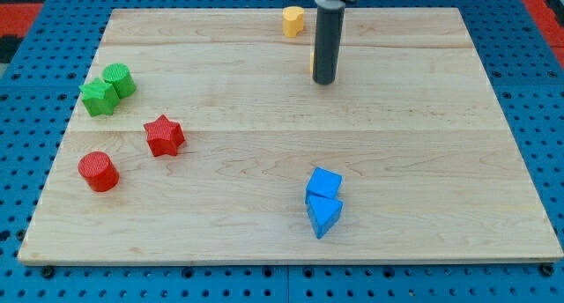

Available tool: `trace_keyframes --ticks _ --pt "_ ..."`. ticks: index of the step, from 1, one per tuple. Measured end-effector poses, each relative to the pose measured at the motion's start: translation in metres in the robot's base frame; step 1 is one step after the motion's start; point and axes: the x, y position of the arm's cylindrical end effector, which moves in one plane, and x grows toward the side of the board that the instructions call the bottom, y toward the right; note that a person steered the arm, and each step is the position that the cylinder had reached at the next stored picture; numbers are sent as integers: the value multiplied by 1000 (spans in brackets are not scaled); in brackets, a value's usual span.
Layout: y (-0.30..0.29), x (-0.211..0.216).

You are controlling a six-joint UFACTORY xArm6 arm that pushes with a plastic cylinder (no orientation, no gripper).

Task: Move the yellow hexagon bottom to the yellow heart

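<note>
A yellow block (293, 21) stands near the view's top edge of the wooden board (423, 162), about midway across; it looks like the heart. The dark rod comes down from the view's top, and my tip (324, 80) rests on the board below and right of that block. Only a thin yellow sliver (313, 63) of a second yellow block shows at the rod's left edge. The rod hides the rest, so its shape cannot be made out. My tip is against or right next to this block.
A green star (99, 98) and a green round block (118, 78) touch at the view's left. A red star (164, 136) and a red cylinder (98, 171) lie below them. A blue cube (324, 183) and a blue triangle (323, 215) touch at the bottom centre.
</note>
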Motion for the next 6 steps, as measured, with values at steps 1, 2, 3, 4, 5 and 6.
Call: trace_keyframes --ticks 1,2,3,4,5,6 --pt "21 15" --pt "14 7" --pt "2 -17" --pt "14 -34" --pt "43 -26" --pt "26 -55"
